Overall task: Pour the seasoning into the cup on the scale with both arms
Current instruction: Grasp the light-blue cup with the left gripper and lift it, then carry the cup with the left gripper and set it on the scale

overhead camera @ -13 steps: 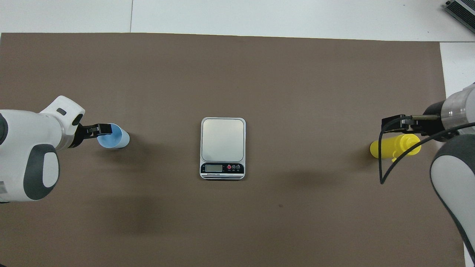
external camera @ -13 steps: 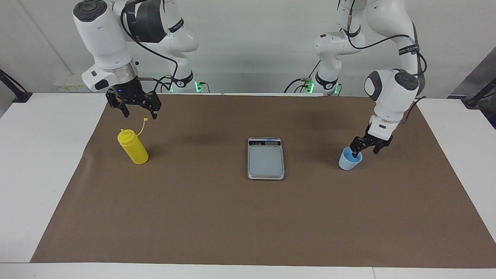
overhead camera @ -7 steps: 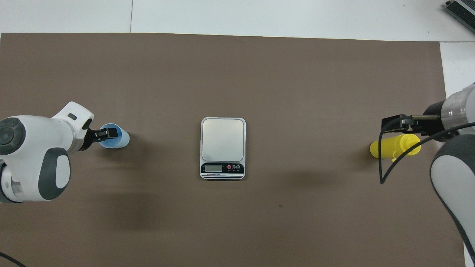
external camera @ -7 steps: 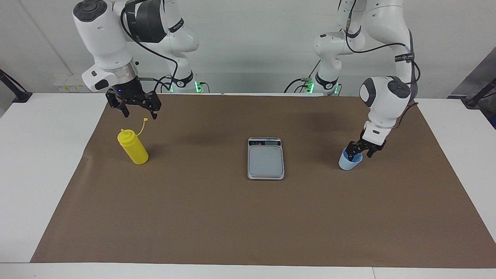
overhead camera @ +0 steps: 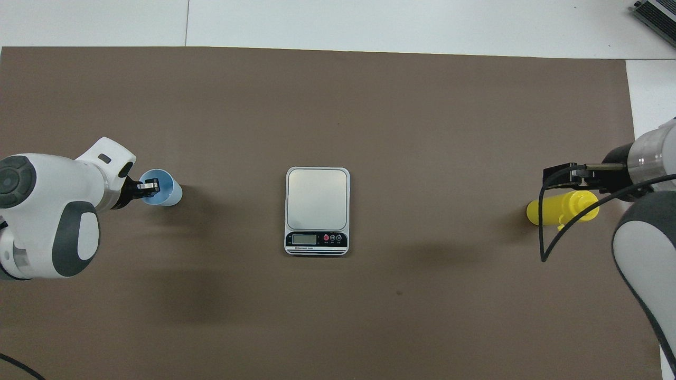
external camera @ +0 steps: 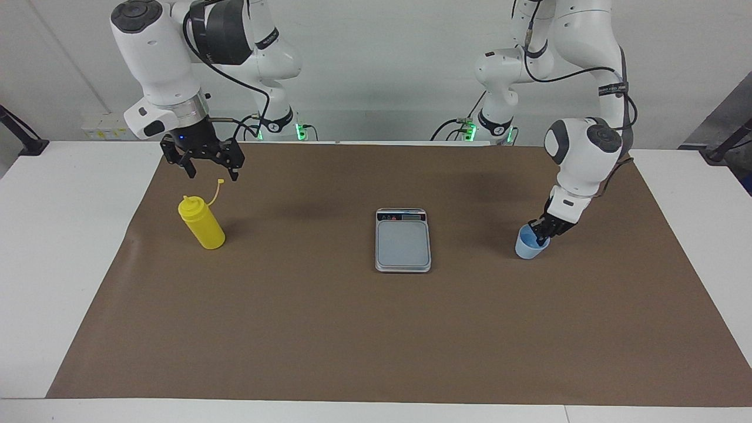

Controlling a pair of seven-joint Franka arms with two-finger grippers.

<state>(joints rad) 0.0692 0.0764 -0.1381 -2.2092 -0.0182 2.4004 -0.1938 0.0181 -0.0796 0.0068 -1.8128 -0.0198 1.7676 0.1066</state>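
The pale blue cup (external camera: 530,248) (overhead camera: 168,194) stands on the brown mat toward the left arm's end of the table. My left gripper (external camera: 541,230) (overhead camera: 151,186) is shut on the cup's rim, one fingertip inside the cup and one outside. The silver-grey scale (external camera: 403,244) (overhead camera: 317,198) lies bare at the mat's middle, its display strip on the edge nearest the robots. The yellow seasoning bottle (external camera: 202,226) (overhead camera: 549,211) stands upright toward the right arm's end, its tethered cap hanging off. My right gripper (external camera: 211,175) hangs open above the bottle, apart from it.
A brown mat (external camera: 376,341) covers most of the white table (external camera: 70,247). Black clamp arms (external camera: 23,141) stand at the table's corners nearest the robots. A grey device corner (overhead camera: 655,13) shows off the mat, farthest from the robots, at the right arm's end.
My left gripper has closed on the cup's rim, its wrist swinging a little, and the cup has shifted slightly. The right arm and the bottle have not moved.
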